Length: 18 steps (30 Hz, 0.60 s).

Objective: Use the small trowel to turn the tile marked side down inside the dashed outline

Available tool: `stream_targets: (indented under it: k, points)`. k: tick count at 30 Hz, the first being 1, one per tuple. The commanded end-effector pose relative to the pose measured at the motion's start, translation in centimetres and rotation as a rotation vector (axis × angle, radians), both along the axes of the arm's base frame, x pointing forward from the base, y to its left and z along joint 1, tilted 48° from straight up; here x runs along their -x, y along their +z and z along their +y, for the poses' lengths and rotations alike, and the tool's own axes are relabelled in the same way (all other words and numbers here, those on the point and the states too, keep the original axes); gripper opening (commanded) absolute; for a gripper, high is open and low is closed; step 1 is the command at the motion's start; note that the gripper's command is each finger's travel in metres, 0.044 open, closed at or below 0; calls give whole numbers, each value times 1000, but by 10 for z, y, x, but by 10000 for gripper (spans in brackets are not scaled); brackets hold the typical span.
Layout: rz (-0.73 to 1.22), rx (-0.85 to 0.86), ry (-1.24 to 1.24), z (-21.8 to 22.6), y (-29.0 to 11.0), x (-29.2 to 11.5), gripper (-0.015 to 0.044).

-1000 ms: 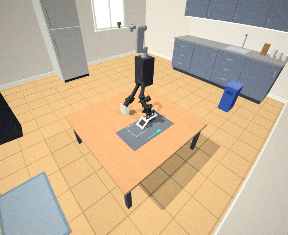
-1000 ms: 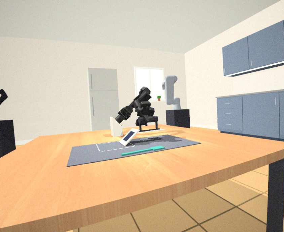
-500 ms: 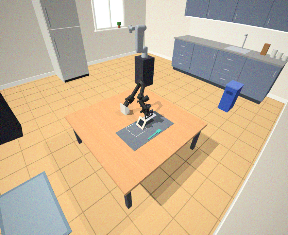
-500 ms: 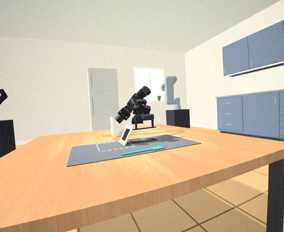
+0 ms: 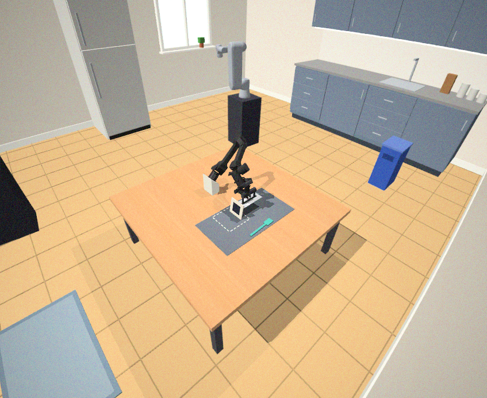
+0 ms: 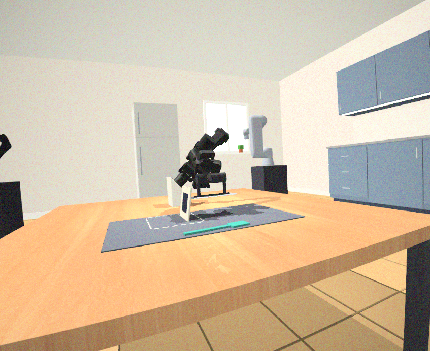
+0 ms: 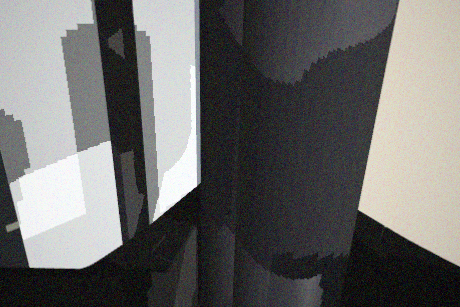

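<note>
Claw [image 5: 214, 173] was clamped on a white slab [image 5: 210, 184]. One tile [image 5: 237, 208] stood on edge just beside it; one teal tool [image 5: 261, 226] lay apart.

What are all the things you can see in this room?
Table: one, wooden, middle of the room.
Mat: one, grey, on the table.
Dashed outline: one, white, on the mat.
Tile: one, white with a dark square, standing almost upright at the outline's edge.
Trowel-shaped tool: one, teal, lying on the mat.
Fridge: one, grey, by the back wall.
Cabinets: blue-grey, along the right wall.
Bin: one, blue, beside the cabinets.
Cups: three, white, on the counter.
Rug: one, light blue, on the floor.
White slab: one, held above the table.
Robot arms: several, black and grey; one black gripper is shut on the white slab.
</note>
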State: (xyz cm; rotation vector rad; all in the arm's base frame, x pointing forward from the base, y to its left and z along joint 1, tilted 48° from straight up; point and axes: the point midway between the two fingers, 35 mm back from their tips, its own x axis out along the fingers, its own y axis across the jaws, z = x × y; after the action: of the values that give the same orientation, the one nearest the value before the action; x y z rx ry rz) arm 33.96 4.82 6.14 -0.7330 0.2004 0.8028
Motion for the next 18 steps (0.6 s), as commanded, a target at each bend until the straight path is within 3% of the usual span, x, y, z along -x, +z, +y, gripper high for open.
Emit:
stream_targets:
  k: [1, 18]
  points:
    - [4, 2, -4, -5, -9, 0, 0]
    - [4, 3, -4, -10, -27, 0, 0]
